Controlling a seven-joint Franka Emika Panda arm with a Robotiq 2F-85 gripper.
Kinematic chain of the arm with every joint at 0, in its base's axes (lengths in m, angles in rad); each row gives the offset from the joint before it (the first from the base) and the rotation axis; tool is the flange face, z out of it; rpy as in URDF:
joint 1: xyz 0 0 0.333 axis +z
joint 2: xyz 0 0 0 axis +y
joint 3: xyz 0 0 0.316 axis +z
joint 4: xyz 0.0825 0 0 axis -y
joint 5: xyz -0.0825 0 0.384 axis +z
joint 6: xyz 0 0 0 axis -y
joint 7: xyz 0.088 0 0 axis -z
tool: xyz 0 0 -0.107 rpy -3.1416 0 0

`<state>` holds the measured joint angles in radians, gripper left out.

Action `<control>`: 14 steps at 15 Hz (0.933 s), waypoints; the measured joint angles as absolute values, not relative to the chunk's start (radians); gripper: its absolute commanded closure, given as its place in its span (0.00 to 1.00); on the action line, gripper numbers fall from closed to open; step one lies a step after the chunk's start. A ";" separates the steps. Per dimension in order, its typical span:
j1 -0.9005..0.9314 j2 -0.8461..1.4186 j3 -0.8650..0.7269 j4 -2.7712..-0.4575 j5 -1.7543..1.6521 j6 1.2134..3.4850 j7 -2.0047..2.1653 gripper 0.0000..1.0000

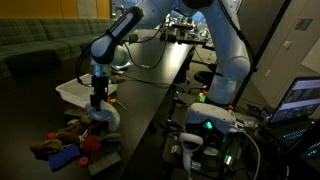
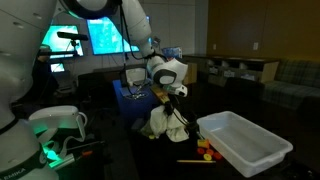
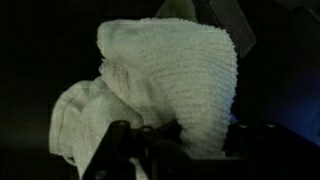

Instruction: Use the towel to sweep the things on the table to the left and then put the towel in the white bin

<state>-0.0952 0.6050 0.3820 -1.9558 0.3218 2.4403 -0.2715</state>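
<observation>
Currently I have the tool (image 2: 172, 103) clamped on the towel (image 2: 160, 123), hanging over the bench (image 1: 150, 100) near the white bin (image 2: 262, 152).

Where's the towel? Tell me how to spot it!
Find the long black table, then the robot's gripper above it. The towel is the soft, crumpled white cloth pinched in that gripper. The white bin nearby is a hard box, and the toys are small and colourful.

Arm (image 1: 128, 25) angled downward, fingers (image 3: 116, 142) clamped tight
</observation>
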 measured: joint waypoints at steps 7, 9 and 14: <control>-0.289 0.363 0.260 -2.069 0.481 2.233 -0.521 0.96; -0.306 0.323 0.184 -2.078 0.493 2.204 -0.543 0.96; -0.313 0.301 0.031 -2.074 0.486 2.205 -0.542 0.96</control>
